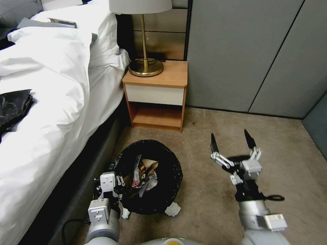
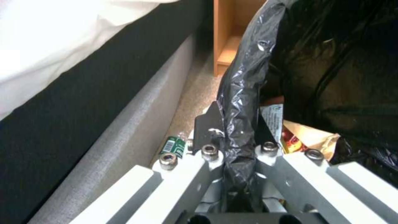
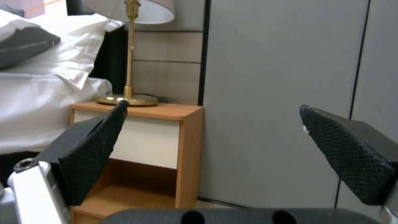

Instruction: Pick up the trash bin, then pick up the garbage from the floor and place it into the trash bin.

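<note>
The trash bin [image 1: 160,200], lined with a crinkly black bag, is held up off the floor [image 1: 204,136] beside the bed. My left gripper [image 1: 118,179] is shut on the bin's near-left rim, and in the left wrist view my left gripper [image 2: 234,124] pinches the liner-covered rim [image 2: 240,93]. Garbage [image 1: 143,173] lies inside the bin: red-and-white and brown wrappers [image 2: 290,133]. On the carpet between bin and bed base lies a small green-labelled bottle [image 2: 175,147]. My right gripper [image 1: 231,143] is open and holds nothing above the carpet to the bin's right; from the right wrist view, the right gripper [image 3: 214,109] faces the nightstand.
The bed [image 1: 51,102] with white bedding runs along the left, a black plastic sheet [image 1: 13,105] on it. A wooden nightstand [image 1: 156,98] with a brass lamp [image 1: 145,64] stands beyond the bin. Grey wall panels [image 1: 245,51] close the back. Open carpet lies to the right.
</note>
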Tool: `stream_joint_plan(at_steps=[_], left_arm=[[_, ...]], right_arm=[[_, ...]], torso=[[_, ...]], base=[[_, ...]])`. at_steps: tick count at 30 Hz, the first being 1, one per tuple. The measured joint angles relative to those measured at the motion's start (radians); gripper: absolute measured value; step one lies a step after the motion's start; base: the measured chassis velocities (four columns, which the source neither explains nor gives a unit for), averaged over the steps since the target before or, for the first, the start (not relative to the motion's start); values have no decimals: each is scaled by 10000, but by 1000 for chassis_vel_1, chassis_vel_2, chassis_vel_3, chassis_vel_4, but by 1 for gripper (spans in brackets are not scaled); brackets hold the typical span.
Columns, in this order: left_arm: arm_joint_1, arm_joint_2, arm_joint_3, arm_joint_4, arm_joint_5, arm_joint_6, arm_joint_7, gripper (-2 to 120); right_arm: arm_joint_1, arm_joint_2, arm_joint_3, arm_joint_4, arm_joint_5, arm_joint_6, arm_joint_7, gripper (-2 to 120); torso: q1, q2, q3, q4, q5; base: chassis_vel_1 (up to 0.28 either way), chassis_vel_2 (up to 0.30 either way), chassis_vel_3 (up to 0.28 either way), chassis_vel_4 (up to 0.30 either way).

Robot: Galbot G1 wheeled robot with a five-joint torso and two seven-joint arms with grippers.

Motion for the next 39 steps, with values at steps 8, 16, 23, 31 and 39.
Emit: stream_joint_plan(at_steps=[8, 16, 23, 31, 39], left_arm=[[91, -2, -4, -138, -39, -51, -15, 0], [119, -34, 36, -152, -20, -60, -14, 0], [118, -51, 59, -148, 17, -61, -14, 0], [189, -76, 80, -135, 70, -40, -14, 0], [213, -111, 116, -101, 90, -32, -13, 0]], right_arm=[[208, -30, -92, -82, 16, -73, -73, 100], [363, -29, -166, -113, 110, -84, -135, 100], [495, -37, -164, -122, 420, 55, -307, 100], [598, -113, -348, -39, 484, -457, -282, 100], [569, -219, -341, -69, 406, -662, -414, 100]], torso=[[0, 0, 0, 0, 0], [1, 0, 0, -1, -1], [0, 0, 0, -1, -1], [0, 0, 1, 0, -1], [1, 0, 1, -1, -1]], base=[[0, 0, 0, 0], [0, 0, 0, 0], [28, 27, 24, 25], [95, 89, 78, 86], [102, 117, 123, 108]])
